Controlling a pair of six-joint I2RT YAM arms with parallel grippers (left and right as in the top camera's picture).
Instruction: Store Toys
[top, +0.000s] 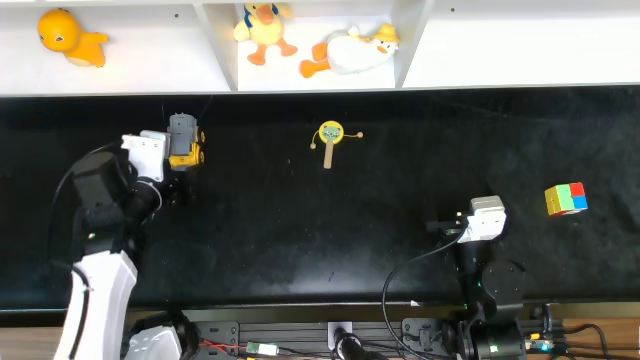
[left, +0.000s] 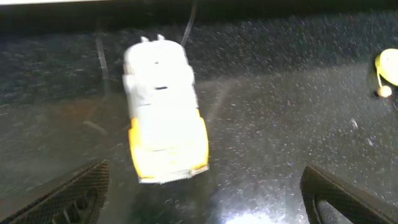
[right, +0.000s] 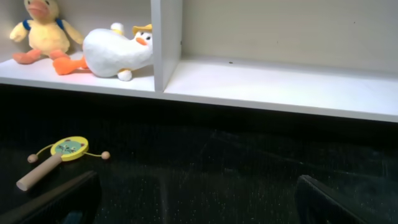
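Observation:
A yellow and grey toy truck (top: 185, 140) (left: 165, 124) stands on the black table (top: 400, 250) at the back left, close to the shelf. My left gripper (left: 202, 205) hangs open just above it, and the truck lies ahead of the wide-spread fingers (left: 68, 193). A yellow rattle drum with a wooden handle (top: 330, 137) (right: 59, 155) lies mid-table near the shelf. A multicoloured cube (top: 565, 199) sits at the far right. My right gripper (top: 480, 222) (right: 199, 208) stays open and holds nothing, low over the table right of centre, facing the shelf.
A white shelf (top: 500, 60) runs along the back edge. Its left bay holds an orange duck (top: 70, 38). The middle bay holds a yellow duck plush (top: 264, 28) (right: 43, 28) and a white goose plush (top: 350, 50) (right: 118, 53). The right bay (right: 280, 81) is bare.

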